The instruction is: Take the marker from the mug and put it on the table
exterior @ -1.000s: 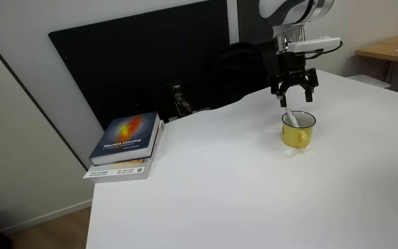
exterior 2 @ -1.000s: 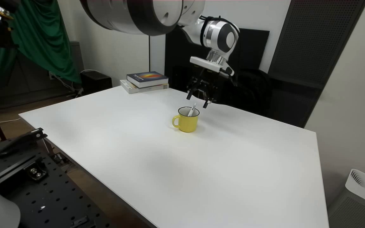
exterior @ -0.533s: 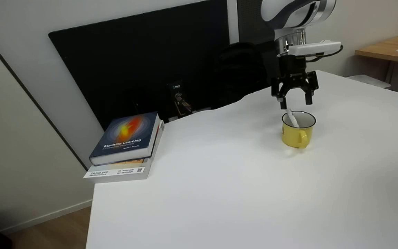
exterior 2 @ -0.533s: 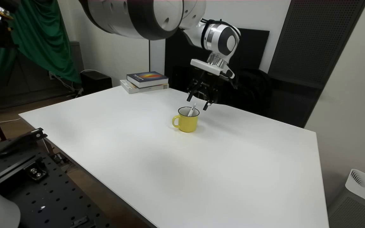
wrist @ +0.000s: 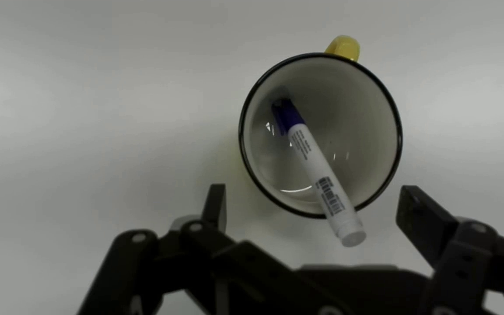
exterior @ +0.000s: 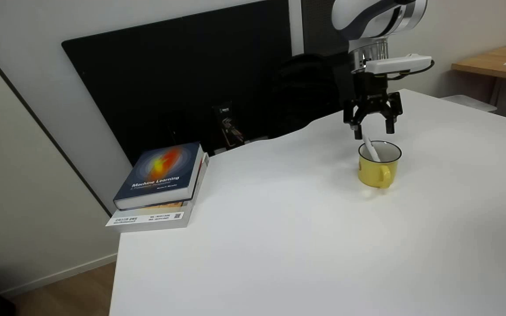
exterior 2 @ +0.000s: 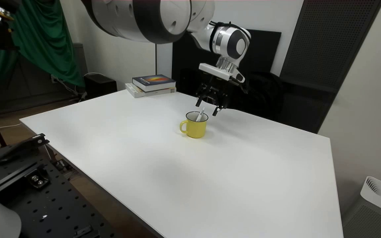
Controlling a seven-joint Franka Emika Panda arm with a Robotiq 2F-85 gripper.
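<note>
A white marker (wrist: 320,170) with a dark blue cap leans inside the yellow mug (wrist: 359,109), cap end down. Its white end sticks out past the rim. The marker (exterior: 370,150) (exterior 2: 200,115) and the upright mug (exterior: 370,174) (exterior 2: 196,130) show in both exterior views, standing on the white table (exterior: 279,228). My gripper (wrist: 315,203) is open and empty. In the wrist view the marker's white end lies between the two fingers, touching neither. In both exterior views the gripper (exterior: 374,130) (exterior 2: 206,107) hangs just above the mug, fingertips near the marker's upper end.
Two stacked books (exterior: 160,175) lie at a table corner, and they also show in an exterior view (exterior 2: 152,85). The mug's handle (exterior 2: 183,126) points away from the gripper. A black panel (exterior: 182,74) stands behind the table's edge.
My gripper has come down slightly toward the mug and, most recently, shifted a little sideways. It stays open. The mug and marker have not moved.
</note>
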